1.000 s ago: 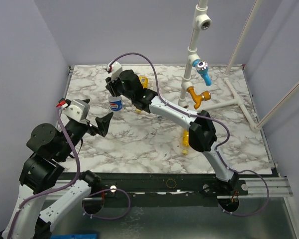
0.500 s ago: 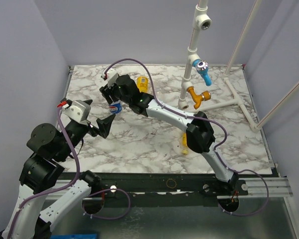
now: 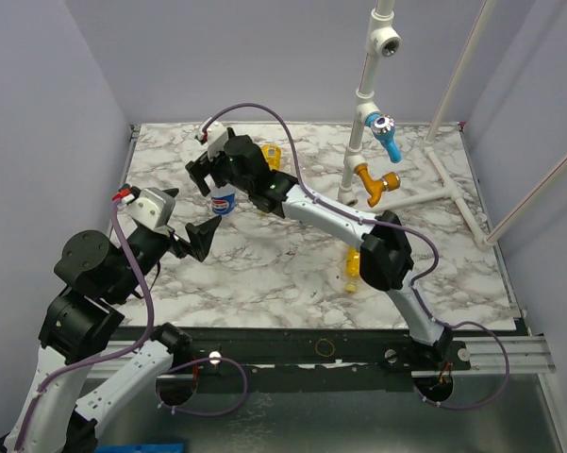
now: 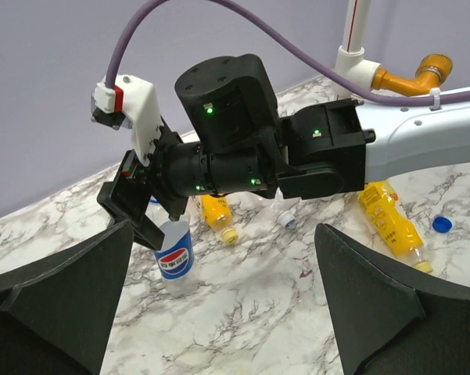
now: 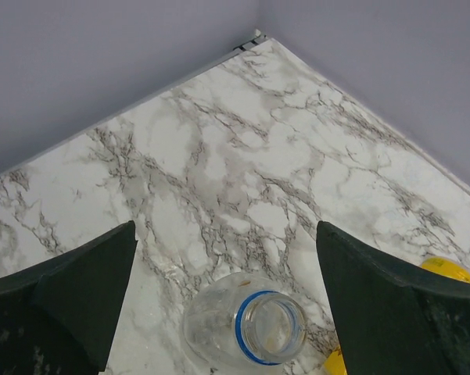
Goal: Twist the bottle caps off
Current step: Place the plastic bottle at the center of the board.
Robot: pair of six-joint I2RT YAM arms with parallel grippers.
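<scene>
The Pepsi bottle (image 3: 223,201) stands upright on the marble table with its mouth (image 5: 270,328) bare and ringed in blue. My right gripper (image 3: 206,181) hovers just above it, jaws open and apart from the neck (image 4: 174,230). My left gripper (image 3: 194,236) waits wide open in front of the bottle, holding nothing. One yellow bottle (image 4: 214,213) lies behind with its yellow cap (image 4: 230,234) on. Another yellow bottle (image 4: 389,221) lies to the right, also capped. A loose blue cap (image 4: 442,224) rests on the table beside it.
White pipes with a blue valve (image 3: 387,132) and an orange valve (image 3: 375,181) rise at the back right. A small clear bottle end (image 4: 288,221) lies under the right arm. Walls close in the table on the left and at the back.
My right gripper has gone from shut at the Pepsi bottle's top to wide open. The bottle now stands free. The left arm has barely moved.
</scene>
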